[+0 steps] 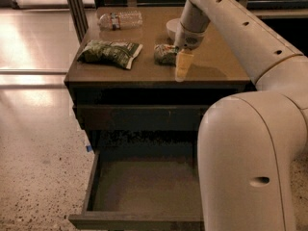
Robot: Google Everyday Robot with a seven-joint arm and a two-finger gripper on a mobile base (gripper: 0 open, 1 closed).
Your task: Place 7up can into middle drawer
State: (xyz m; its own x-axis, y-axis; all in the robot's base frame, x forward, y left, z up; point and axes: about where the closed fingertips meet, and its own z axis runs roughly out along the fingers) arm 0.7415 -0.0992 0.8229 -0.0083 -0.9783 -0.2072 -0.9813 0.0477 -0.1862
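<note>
7up can (165, 54) bound for: the middle drawer (144, 186), nearest the camera, stood pulled out at the foot of the cabinet (219, 69), apparently opened so the can could be lowered in from above.
Drawer, cut off: one side wall and part of the grey-brown floor were hidden behind the robot's arm (250, 148); nothing showed on the visible floor.
Arm: the white arm filled the frame beside the cabinet, then reached back over the cabinet top.
Closed drawer front (139, 117): shut, just under the cabinet top and above the open drawer.
Can's place: it lay on its side near the middle of the cabinet top, between the snack bag (110, 53) and the gripper (184, 66), not yet in the drawer.
Gripper: it pointed down at the cabinet top just beside the can, on the side away from the bag, seemingly lining up a grasp. It had no visible hold on anything; how far open it stood could not be told.
Back of the cabinet top: a white bowl (172, 27) sat half hidden behind the wrist; a water bottle (120, 19) lay near the far edge.
Hard to make out: whether gripper and can were touching, and the can's markings.
</note>
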